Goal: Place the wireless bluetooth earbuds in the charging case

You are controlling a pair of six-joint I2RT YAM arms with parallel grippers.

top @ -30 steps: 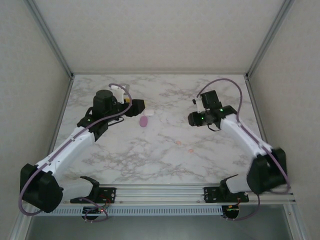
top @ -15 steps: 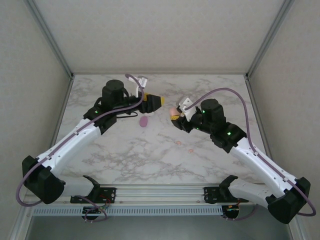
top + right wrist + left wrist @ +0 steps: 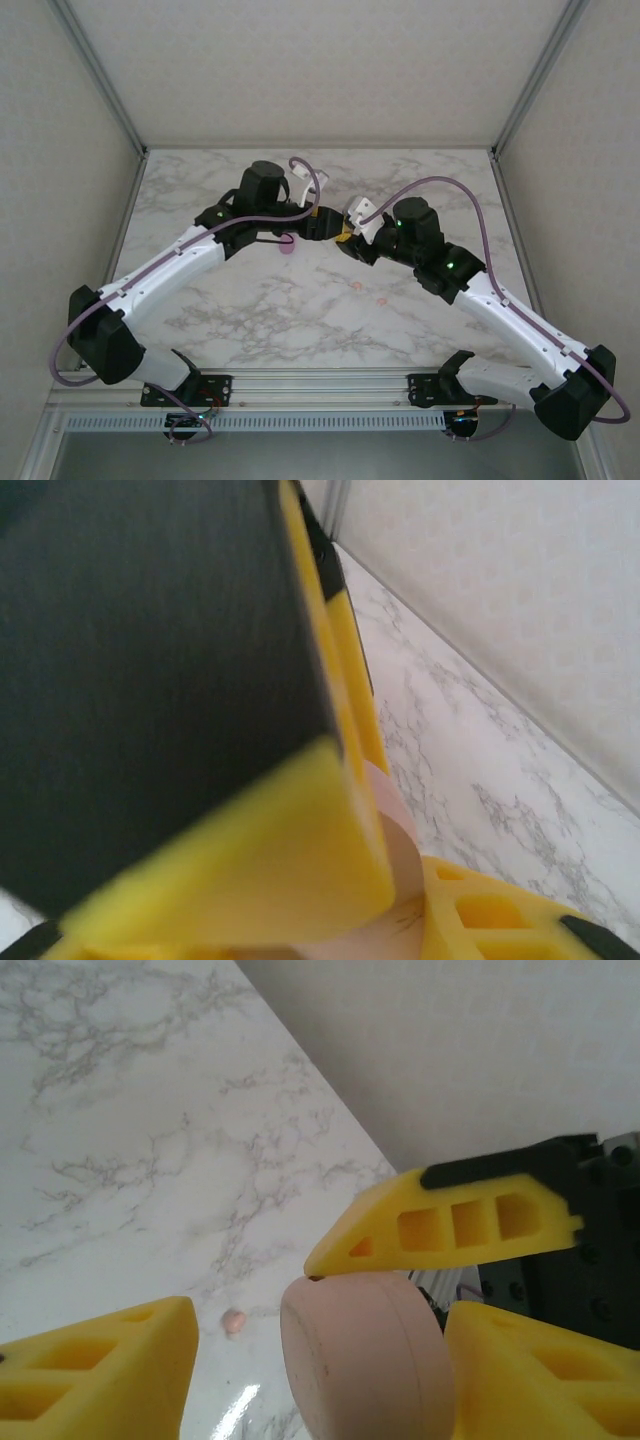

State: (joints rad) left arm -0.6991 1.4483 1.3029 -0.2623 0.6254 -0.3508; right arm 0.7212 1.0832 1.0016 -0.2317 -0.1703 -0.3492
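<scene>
The right gripper (image 3: 347,236) was clenched on a pink charging case (image 3: 365,1355), a smooth, matte, pebble-shaped shell held off the table at mid-scene. One of its yellow plastic fingers (image 3: 450,1225), hollowed with square cells, lay along the top of the case. The left gripper (image 3: 322,222) stood released, its jaws straddling the same case. In the left wrist view one of its blocky yellow fingers sat just beside the shell, while the other stood well clear with table showing in the gap. On the glossy, grey-veined white marble tabletop (image 3: 250,300), two tiny peach-pink earbuds (image 3: 357,285) lay loose, nearer than the grippers and slightly to the right, outside any case. A rounded purple case (image 3: 287,247) rested just left of the grippers and a little nearer. Half a second before, the two grippers had been apart, the left one farther back and to the left. They had since met over the centre of the table.
</scene>
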